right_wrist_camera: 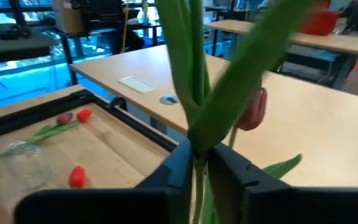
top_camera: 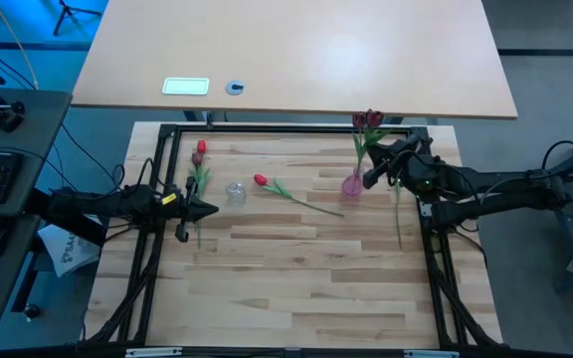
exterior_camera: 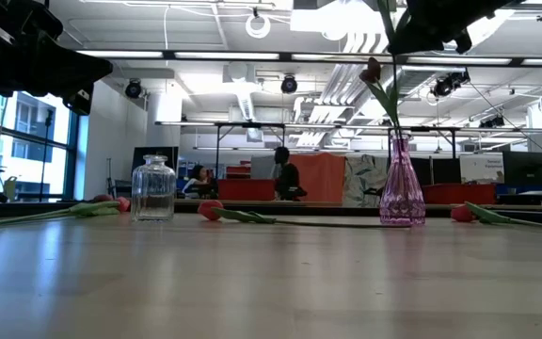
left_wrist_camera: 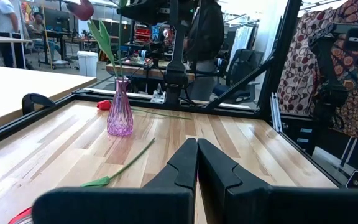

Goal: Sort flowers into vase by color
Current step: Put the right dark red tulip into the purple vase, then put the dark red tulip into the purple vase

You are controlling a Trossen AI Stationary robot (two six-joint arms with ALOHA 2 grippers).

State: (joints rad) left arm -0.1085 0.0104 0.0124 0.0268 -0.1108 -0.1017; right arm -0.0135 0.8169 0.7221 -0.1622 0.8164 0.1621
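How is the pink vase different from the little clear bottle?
The pink vase is tall and slim with a flared foot; the clear bottle is short and squat. The vase is tinted pink, the bottle colourless. The vase has a flower in it; the bottle is empty. Both are see-through and stand upright on the wooden table.

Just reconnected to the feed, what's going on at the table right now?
The right gripper is above the pink vase, pinching the stem of a maroon tulip that stands in the vase. The left gripper waits shut near the clear jar, which is empty. Red tulips lie on the table.
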